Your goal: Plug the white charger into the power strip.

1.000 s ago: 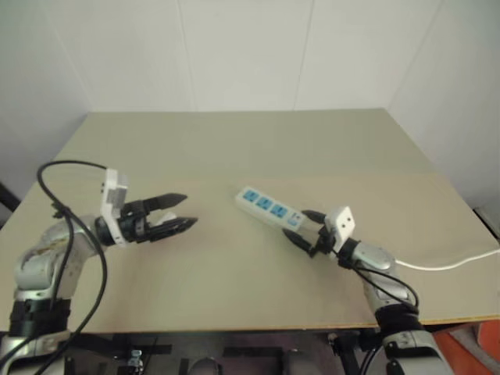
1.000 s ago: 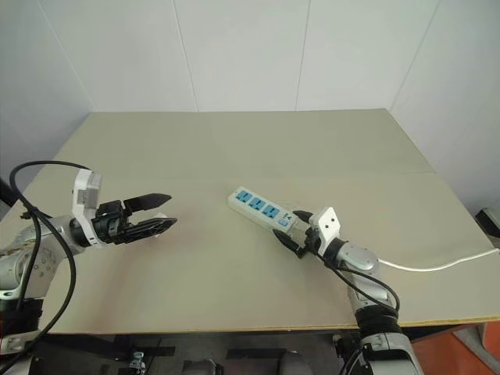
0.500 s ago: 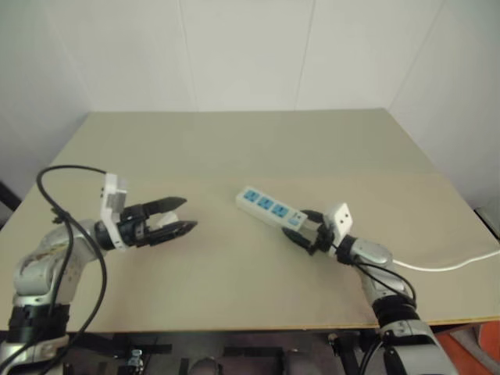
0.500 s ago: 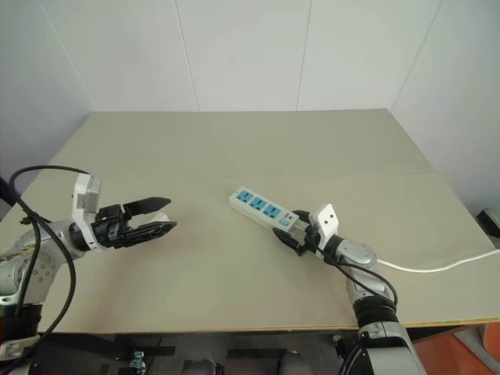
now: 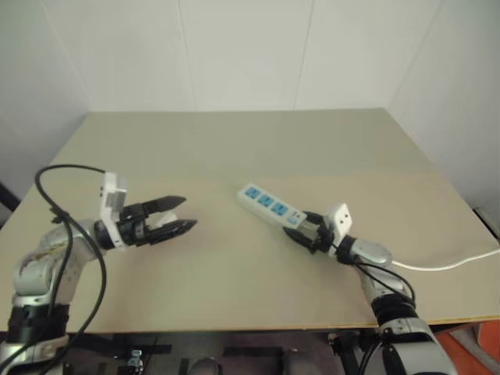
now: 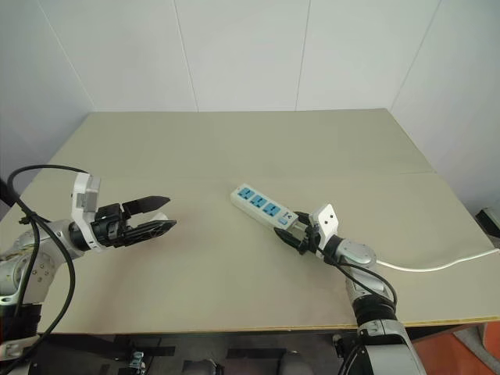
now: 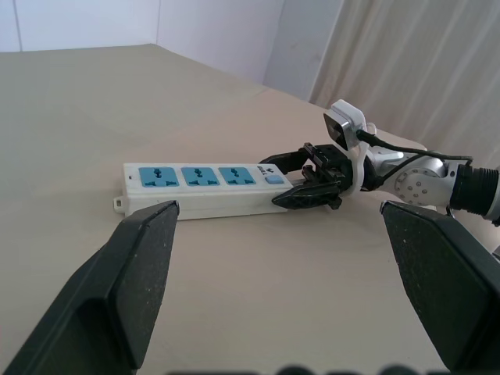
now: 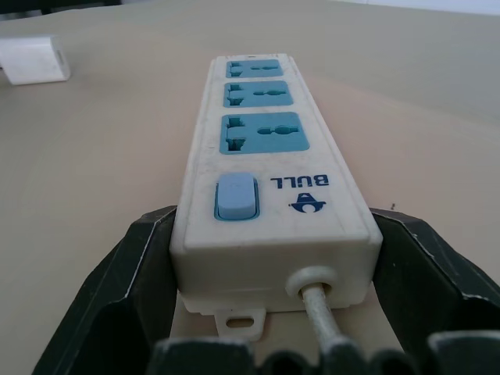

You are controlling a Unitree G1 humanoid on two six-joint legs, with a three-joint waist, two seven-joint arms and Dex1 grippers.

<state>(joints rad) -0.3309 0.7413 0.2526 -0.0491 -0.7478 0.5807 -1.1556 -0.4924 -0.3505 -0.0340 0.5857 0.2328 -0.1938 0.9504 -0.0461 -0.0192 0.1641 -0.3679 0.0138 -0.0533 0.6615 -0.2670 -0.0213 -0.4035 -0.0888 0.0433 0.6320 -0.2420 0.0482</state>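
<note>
Power strip, a long rigid white plastic bar with blue socket faces, lies flat at the centre-right of the smooth beige table, its thin cord trailing right. It is judged light and apt to slide. The right gripper is clamped on its switch end, which is judged the proper hold. The left gripper is held wide apart. The white charger, a small hard cube, lies by its fingers and should be gripped by its flat sides.

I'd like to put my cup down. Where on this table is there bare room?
The table is bare along the far wall and near its front edge between both arms. It is crowded at the power strip, which the right gripper straddles, and around the left gripper over the white charger.
</note>
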